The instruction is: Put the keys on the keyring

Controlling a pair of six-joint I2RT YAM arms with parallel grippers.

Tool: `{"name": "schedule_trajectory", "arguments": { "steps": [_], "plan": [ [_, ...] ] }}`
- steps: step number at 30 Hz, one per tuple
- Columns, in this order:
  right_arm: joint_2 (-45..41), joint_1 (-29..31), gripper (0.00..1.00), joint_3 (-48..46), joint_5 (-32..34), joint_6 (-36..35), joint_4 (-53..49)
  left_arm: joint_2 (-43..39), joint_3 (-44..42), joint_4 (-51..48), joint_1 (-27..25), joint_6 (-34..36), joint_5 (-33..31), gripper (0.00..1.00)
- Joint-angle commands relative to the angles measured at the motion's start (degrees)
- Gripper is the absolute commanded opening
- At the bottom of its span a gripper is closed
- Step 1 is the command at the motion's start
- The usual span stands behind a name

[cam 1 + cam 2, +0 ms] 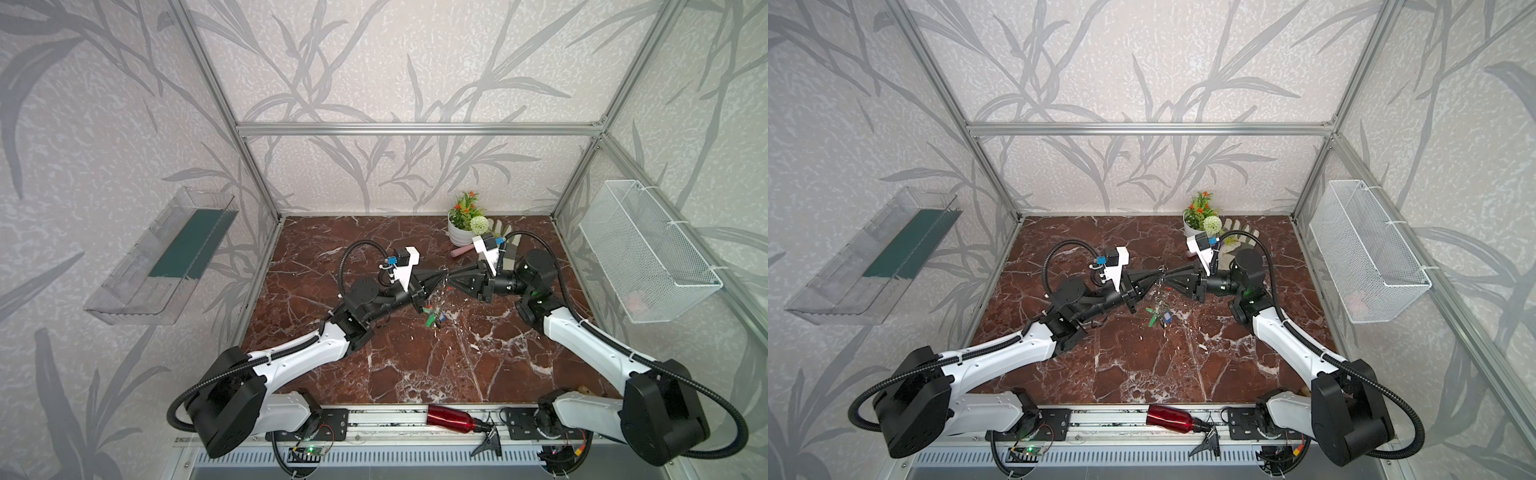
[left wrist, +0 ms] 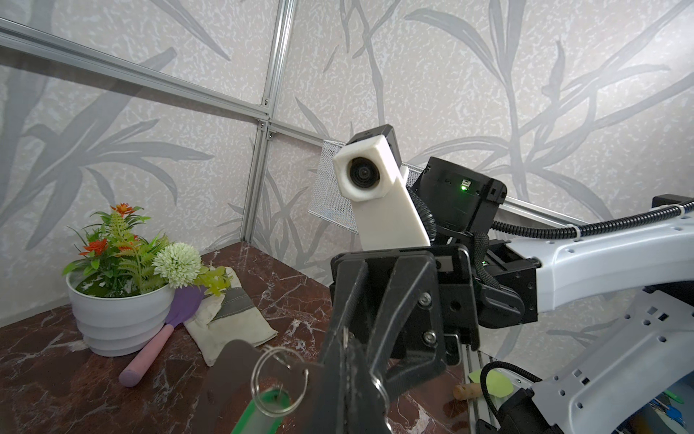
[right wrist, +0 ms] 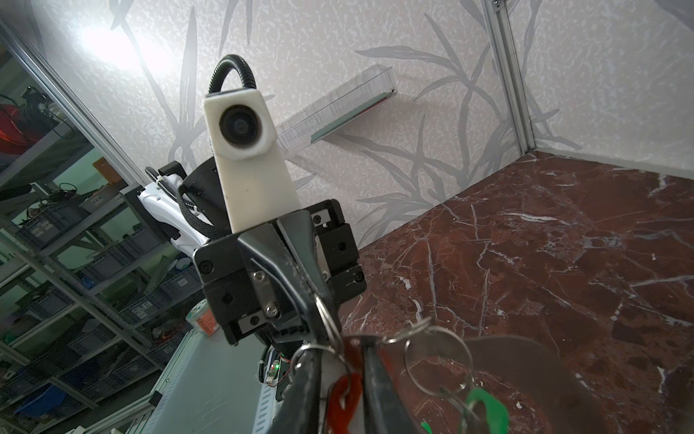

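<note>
While the left gripper (image 1: pixel 442 276) clamps the keyring (image 1: pixel 437 302) aloft as an anchor, the right gripper (image 1: pixel 452 277) pinches the red-orange key (image 3: pixel 343 399), apparently for threading.

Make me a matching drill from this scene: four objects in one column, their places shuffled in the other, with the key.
Things
1. keyring
2. red bottle
3. wire basket
4. flower pot

Places
A. mounted on the right-hand wall
B. at the back of the table, beside the work glove
C. hanging where the left gripper and right gripper meet
D. lying on the front rail

Pairs: 1-C, 2-D, 3-A, 4-B
</note>
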Motion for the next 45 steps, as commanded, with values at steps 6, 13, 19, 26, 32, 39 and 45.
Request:
{"name": "schedule_trajectory", "arguments": {
  "steps": [6, 13, 19, 26, 32, 39, 45],
  "plan": [
    [-2.09, -4.57, 0.30, -2.14, -1.35, 8.88, 11.39, -2.96, -0.02, 3.31, -0.15, -0.65, 1.13, 0.00],
    [-1.79, -4.27, 0.32, 0.59, -1.69, 8.21, 10.36, -2.59, 0.15, 3.97, -0.17, -1.55, 2.55, 0.00],
    [-0.33, -1.66, 0.33, 1.91, -1.61, 6.36, 9.32, -2.57, 0.30, 4.08, -0.12, -1.75, 3.16, 0.00],
    [1.22, -0.68, 0.30, 2.54, -1.70, 6.39, 9.65, -3.04, 0.32, 3.98, -0.12, -1.64, 3.26, 0.00],
    [1.75, -0.06, 0.25, 2.47, -1.82, 6.29, 9.74, -2.74, 0.42, 4.18, -0.14, -1.82, 3.37, 0.00],
    [2.00, 0.14, 0.07, 2.45, -2.34, 6.22, 9.40, -2.34, 0.50, 3.85, -0.10, -1.87, 3.19, 0.00],
    [1.74, 0.11, 0.00, 2.47, -2.84, 5.91, 8.73, -2.48, 0.71, 2.34, 0.05, -1.82, 3.10, 0.00]
  ]
}}
